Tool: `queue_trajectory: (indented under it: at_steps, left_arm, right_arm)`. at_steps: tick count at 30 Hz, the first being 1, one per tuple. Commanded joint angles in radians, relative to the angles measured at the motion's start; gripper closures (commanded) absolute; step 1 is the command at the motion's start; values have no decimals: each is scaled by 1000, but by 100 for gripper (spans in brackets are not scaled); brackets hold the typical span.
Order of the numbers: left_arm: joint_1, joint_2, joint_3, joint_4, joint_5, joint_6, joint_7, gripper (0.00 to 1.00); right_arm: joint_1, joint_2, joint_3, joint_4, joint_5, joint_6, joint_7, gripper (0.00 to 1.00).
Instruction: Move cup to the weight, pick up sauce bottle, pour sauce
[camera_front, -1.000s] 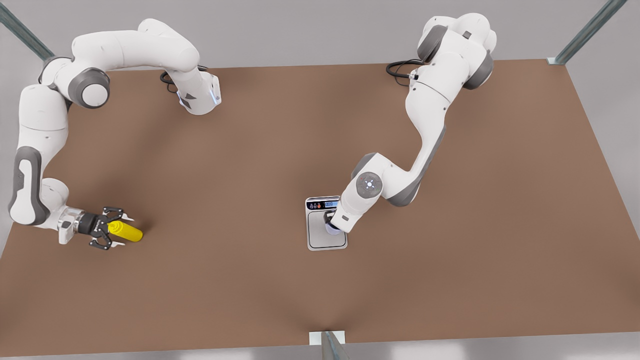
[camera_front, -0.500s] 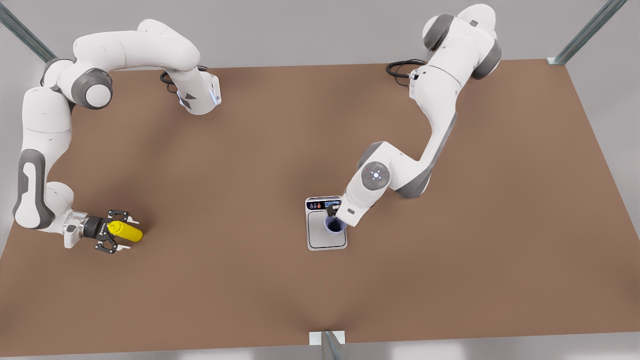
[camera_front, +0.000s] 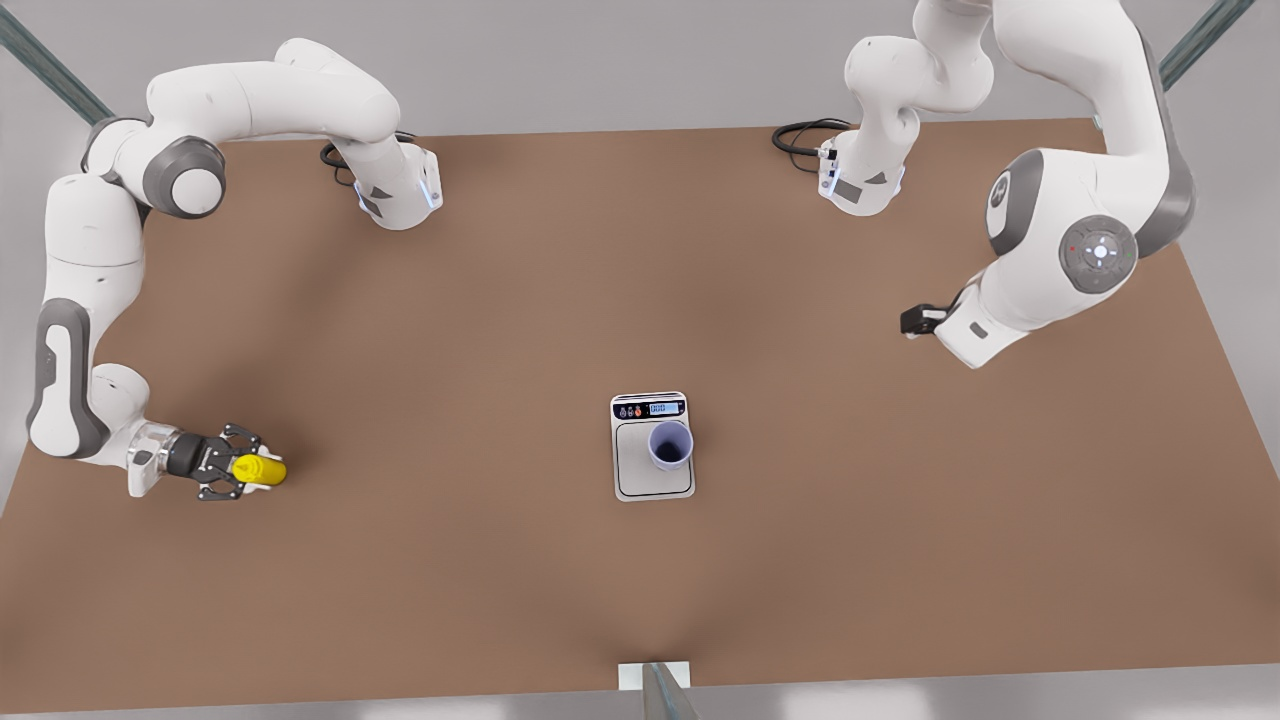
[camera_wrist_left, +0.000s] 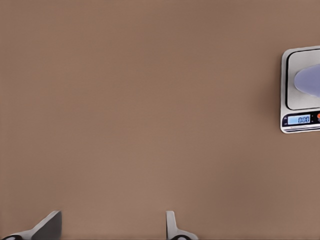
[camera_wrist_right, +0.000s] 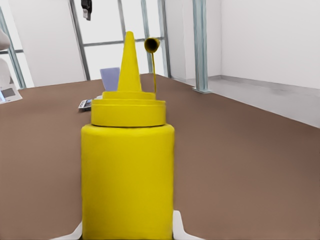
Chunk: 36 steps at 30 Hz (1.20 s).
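the right gripper (camera_front: 235, 470) clamps the sauce bottle (camera_front: 260, 470) at mid-body: probably light, squeezable, slippery plastic; left gripper (camera_front: 915, 320) empty, fingers parted.

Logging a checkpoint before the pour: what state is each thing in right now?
cup: upright on the scale's plate, nothing gripping it.
scale: display lit, carrying the cup.
sauce bottle: upright, gripped.
right gripper: jaws shut on the sauce bottle.
left gripper: jaws open, empty, away from the scale.
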Motion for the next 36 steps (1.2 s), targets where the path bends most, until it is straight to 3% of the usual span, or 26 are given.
queue_trajectory:
  at_steps: [1,11,16,23,32,36]
  left_arm:
    - [3,1,0,0,6,0,0,0]
    - [5,15,3,0,6,3,0,0]
    - [9,17,3,0,6,6,0,0]
    - [9,18,3,2,6,6,2,0]
    - [9,18,3,3,6,8,2,0]
    - [9,28,3,6,6,11,2,0]
  right_arm:
    - [1,0,0,0,0,0,0,47]
    - [31,-55,9,26,-12,-14,60,48]
    - [278,-98,6,244,-170,31,311,48]
    - [481,-172,3,356,-346,72,644,48]
    - [821,-253,4,394,-788,206,1084,48]
    - [918,-265,1,396,-882,233,1216,47]
